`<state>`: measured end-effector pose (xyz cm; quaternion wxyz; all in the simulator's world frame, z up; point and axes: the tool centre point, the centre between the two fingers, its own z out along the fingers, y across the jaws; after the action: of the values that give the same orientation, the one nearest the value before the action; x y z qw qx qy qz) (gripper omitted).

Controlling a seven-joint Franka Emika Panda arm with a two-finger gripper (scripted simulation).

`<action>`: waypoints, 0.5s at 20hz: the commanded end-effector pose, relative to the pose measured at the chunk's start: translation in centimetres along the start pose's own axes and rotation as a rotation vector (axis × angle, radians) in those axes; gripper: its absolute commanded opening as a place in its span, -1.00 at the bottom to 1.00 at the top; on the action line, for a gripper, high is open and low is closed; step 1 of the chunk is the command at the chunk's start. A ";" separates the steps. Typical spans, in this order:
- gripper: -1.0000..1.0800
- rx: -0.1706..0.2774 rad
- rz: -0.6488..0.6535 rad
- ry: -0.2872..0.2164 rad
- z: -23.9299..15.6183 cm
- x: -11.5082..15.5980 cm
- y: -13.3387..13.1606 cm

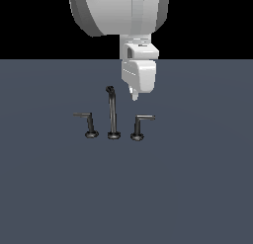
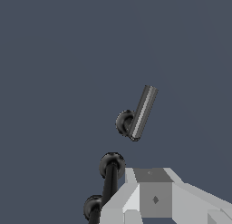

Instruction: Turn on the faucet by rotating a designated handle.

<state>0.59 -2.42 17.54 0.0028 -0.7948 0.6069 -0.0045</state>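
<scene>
Scanning the exterior view from its left, we see the faucet (image 1: 114, 114) standing on the grey surface (image 1: 197, 188): first the slimmer, darker lever (image 1: 88, 123), then the tall spout (image 1: 113, 112), and last the handle (image 1: 140, 125), its silvery arm reaching toward the exterior view's right. Our fingers (image 1: 134, 94) hang above, apart from the handle and just beside the spout's bent tip. We cannot tell whether they are spread or pressed together.
</scene>
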 end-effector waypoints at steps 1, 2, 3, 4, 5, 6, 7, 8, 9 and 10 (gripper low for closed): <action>-1.00 -0.002 0.068 0.001 1.7 1.3 -0.7; -1.00 -0.003 0.092 0.001 2.3 1.8 -1.0; -1.00 -0.004 0.116 0.002 2.9 2.2 -1.2; -1.00 -0.005 0.139 0.002 3.5 2.7 -1.4; -1.00 -0.006 0.160 0.002 4.0 3.1 -1.5; -1.00 -0.007 0.181 0.002 4.5 3.6 -1.7; -1.00 -0.007 0.200 0.002 5.0 4.0 -1.8; -1.00 -0.008 0.219 0.001 5.4 4.3 -2.0; -1.00 -0.008 0.236 0.001 5.8 4.7 -2.1; -1.00 -0.009 0.251 0.001 6.2 5.0 -2.2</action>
<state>3.72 -6.22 12.00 -0.0005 -0.7218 0.6921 -0.0017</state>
